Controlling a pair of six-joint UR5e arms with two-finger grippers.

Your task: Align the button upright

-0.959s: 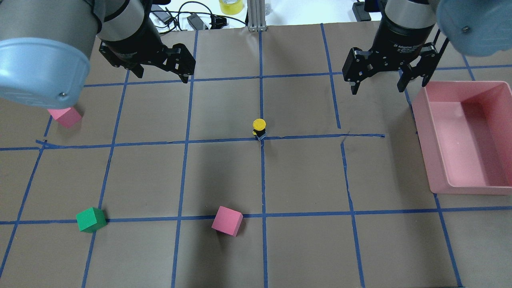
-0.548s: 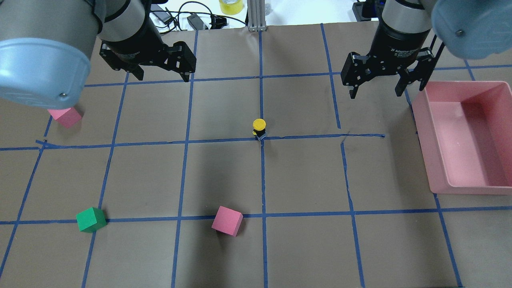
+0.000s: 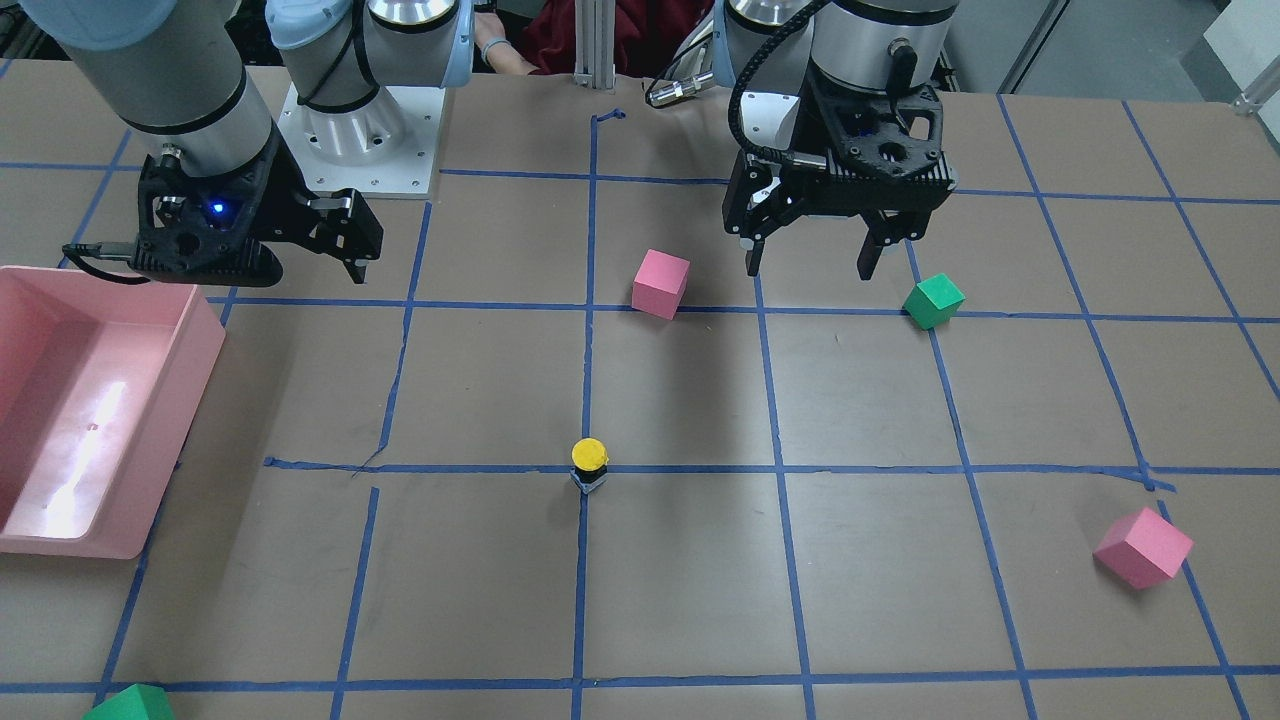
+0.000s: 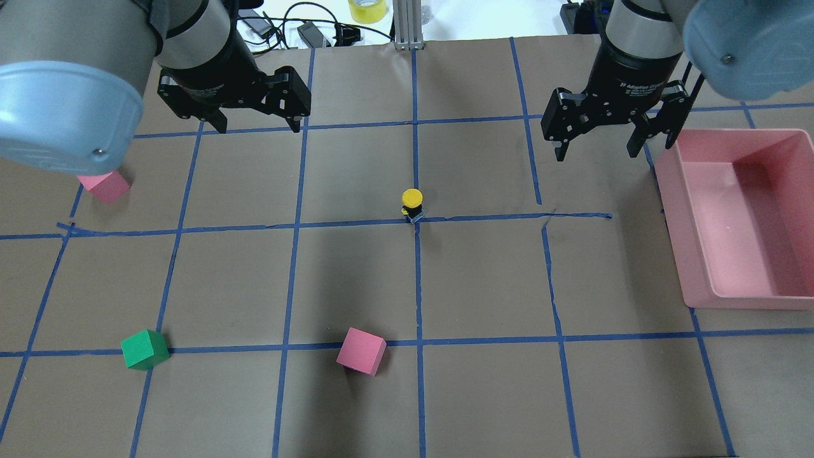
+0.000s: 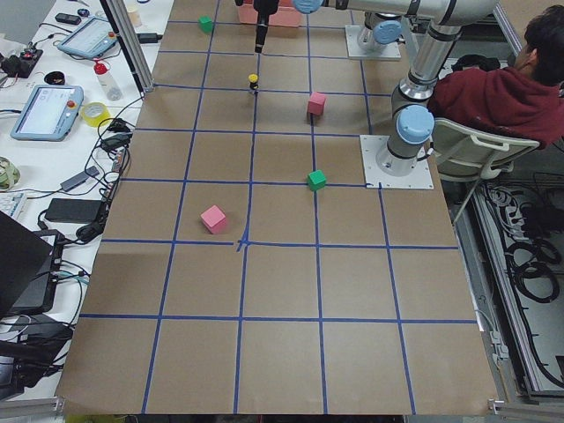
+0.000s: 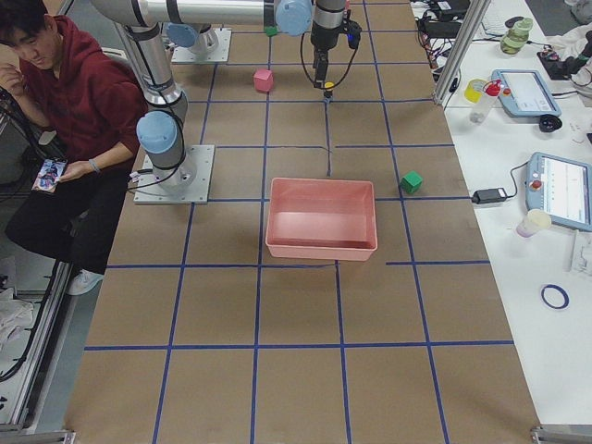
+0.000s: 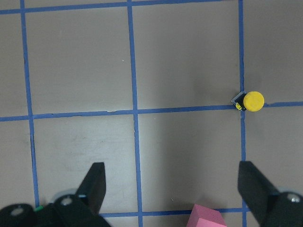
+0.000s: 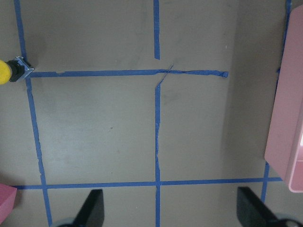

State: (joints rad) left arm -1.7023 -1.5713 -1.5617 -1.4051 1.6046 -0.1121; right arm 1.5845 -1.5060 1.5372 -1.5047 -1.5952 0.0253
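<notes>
The button (image 4: 412, 203) stands upright on its grey base, yellow cap on top, where blue tape lines cross at the table's middle. It also shows in the front view (image 3: 589, 462), at the right of the left wrist view (image 7: 251, 100) and at the left edge of the right wrist view (image 8: 9, 71). My left gripper (image 4: 257, 121) is open and empty, raised above the table, far-left of the button. My right gripper (image 4: 596, 152) is open and empty, raised to the button's far right. Neither touches the button.
A pink bin (image 4: 699, 254) sits at the right edge, close to the right gripper. One pink cube (image 4: 361, 351) and a green cube (image 4: 145, 349) lie near the front, another pink cube (image 4: 105, 186) at the left. A seated person (image 6: 55, 83) is behind the robot base.
The right gripper has drifted slightly toward the table's front side, still open. The left gripper has shifted only slightly. The button has not moved.
</notes>
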